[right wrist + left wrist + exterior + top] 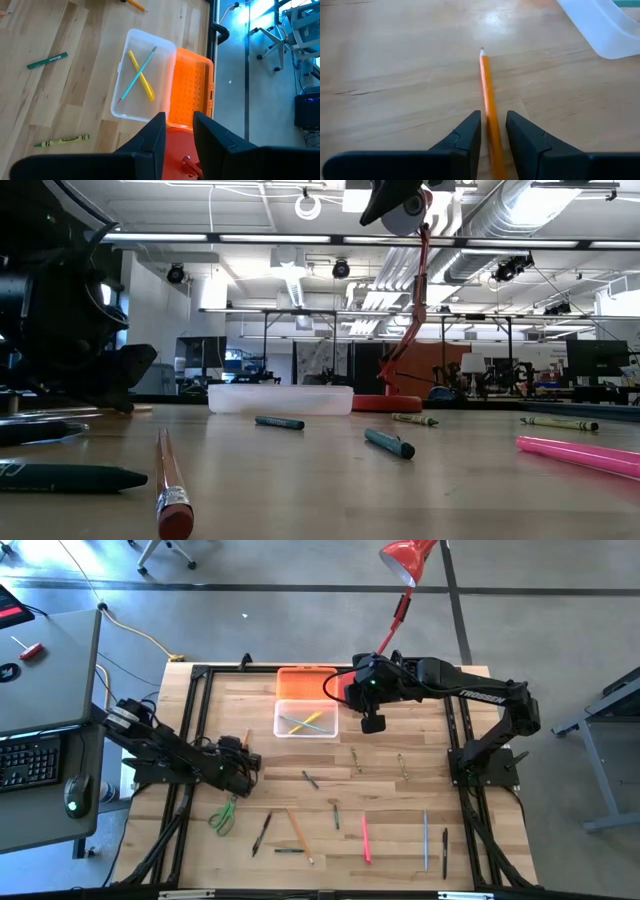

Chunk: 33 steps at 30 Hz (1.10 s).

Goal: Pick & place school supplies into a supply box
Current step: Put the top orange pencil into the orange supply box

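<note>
orange pencil (487, 90) lay on the table between parted left gripper (492, 135) fingers; right gripper (178, 131) (slightly parted, empty) hung over supply box (150, 75).

- A robotics lab or workshop in a large open industrial hall.
- Low view: exposed ceiling ducts (530, 210) across the upper right, strip lights, and workbenches with monitors (598, 360) at the far right.
- High view: a wooden tabletop (400, 810) in a black metal frame on bare concrete floor, and a desk with a keyboard (28, 762) and mouse at the left edge.
</note>
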Available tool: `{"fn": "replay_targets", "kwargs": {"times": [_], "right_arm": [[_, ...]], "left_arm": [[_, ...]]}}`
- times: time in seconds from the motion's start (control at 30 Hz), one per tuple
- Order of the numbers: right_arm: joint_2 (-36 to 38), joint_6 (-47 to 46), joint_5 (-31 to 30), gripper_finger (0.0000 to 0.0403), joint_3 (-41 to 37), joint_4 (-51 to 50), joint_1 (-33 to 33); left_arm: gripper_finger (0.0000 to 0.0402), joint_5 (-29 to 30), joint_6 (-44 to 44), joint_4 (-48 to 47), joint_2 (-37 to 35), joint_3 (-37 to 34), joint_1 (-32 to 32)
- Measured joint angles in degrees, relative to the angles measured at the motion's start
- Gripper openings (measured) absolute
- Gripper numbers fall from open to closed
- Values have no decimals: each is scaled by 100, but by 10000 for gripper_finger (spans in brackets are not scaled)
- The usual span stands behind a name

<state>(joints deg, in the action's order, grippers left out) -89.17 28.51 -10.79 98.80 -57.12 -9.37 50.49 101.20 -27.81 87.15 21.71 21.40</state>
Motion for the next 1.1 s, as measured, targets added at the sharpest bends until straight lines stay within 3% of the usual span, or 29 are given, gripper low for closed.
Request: {"fn": "replay_targets", "kwargs": {"times": [0.13,0.33,0.63,0.77,0.9,1.03,1.1], "right_arm": [[0,0,0,78,0,0,0],[0,2,3,78,0,0,0],[-2,2,3,78,0,-2,0],[-2,1,3,78,0,-2,0],[-2,0,3,78,0,1,2],[-2,-1,3,78,0,43,2],[-2,-1,5,78,0,68,2]], "left_arm": [[127,46,65,150,274,-81,6],[127,920,463,1037,1157,-369,11],[109,1459,706,1302,1942,-370,-19],[55,1444,1039,1301,1926,-356,-60],[27,1306,1010,1263,1562,-312,-67],[25,979,1158,712,836,21,-58],[25,921,759,315,418,191,-51]]}}
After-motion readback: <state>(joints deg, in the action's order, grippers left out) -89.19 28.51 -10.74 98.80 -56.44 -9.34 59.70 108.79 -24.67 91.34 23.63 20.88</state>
